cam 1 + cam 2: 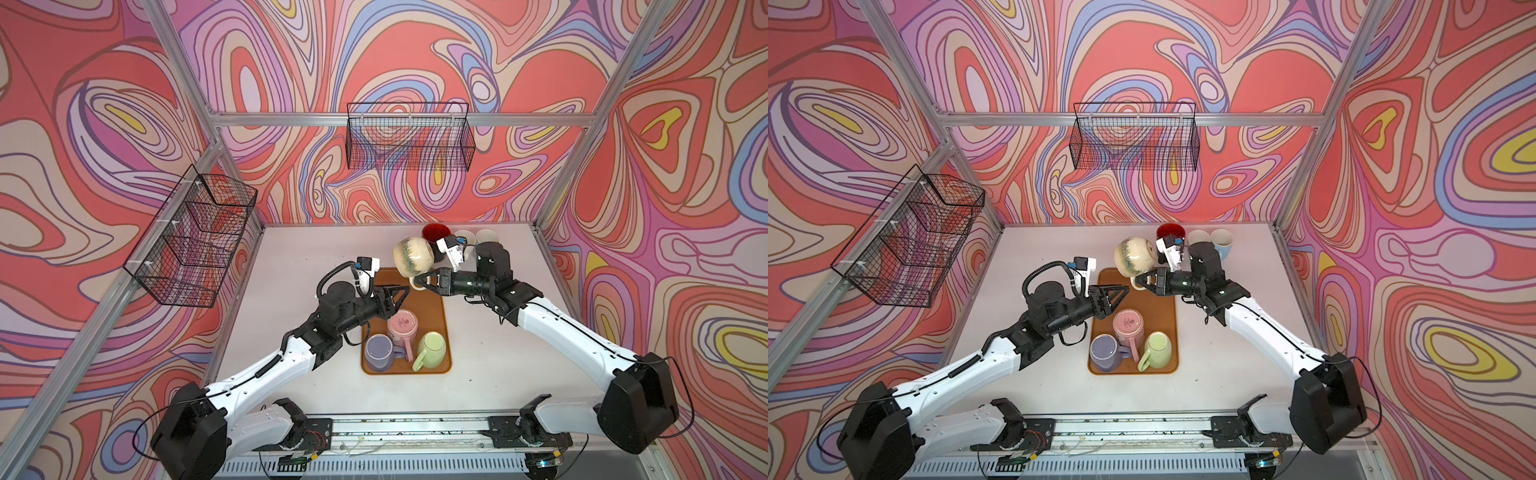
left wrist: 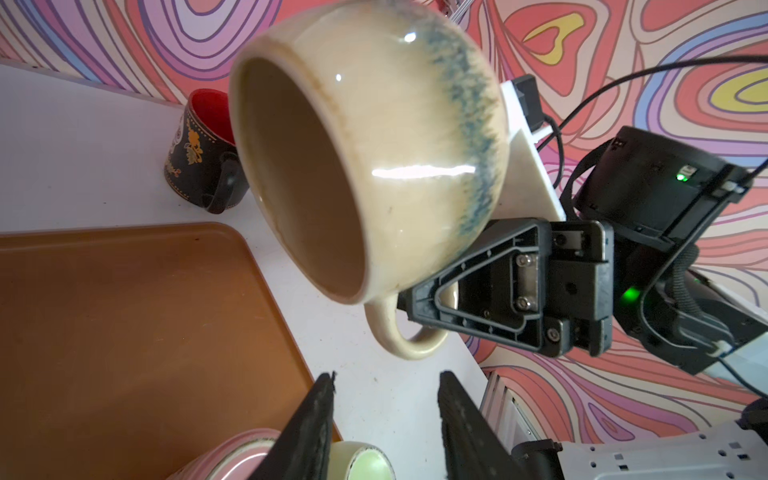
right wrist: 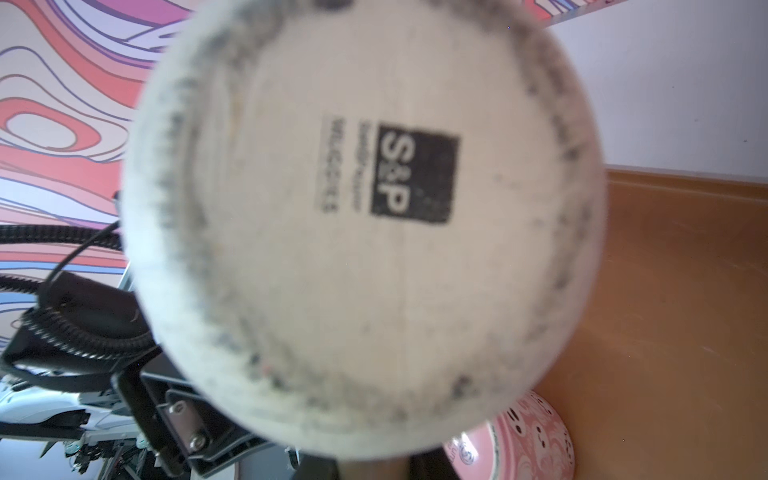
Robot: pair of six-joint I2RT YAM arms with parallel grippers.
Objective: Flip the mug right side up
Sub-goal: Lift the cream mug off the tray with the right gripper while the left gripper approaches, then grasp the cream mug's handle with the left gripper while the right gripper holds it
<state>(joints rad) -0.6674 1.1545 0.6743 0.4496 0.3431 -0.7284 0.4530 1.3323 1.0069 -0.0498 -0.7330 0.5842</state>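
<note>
Gripping the cream mug [image 1: 413,258] by its handle, the right pincer [image 1: 423,282] holds it in the air above the far end of the brown tray [image 1: 432,305] on the worktop [image 1: 291,257]. The mug is tipped on its side, with its mouth toward the left arm and its stamped base toward the right wrist camera. The left pincer [image 2: 386,384] sits just beside the handle, jaws partly apart and empty. A pink mug [image 1: 402,324], a purple mug [image 1: 379,352] and a green mug [image 1: 433,348] stand on the tray's near end.

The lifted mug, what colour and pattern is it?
The mug is cream with a speckled blue band near its base; the left wrist view shows it best.
</note>
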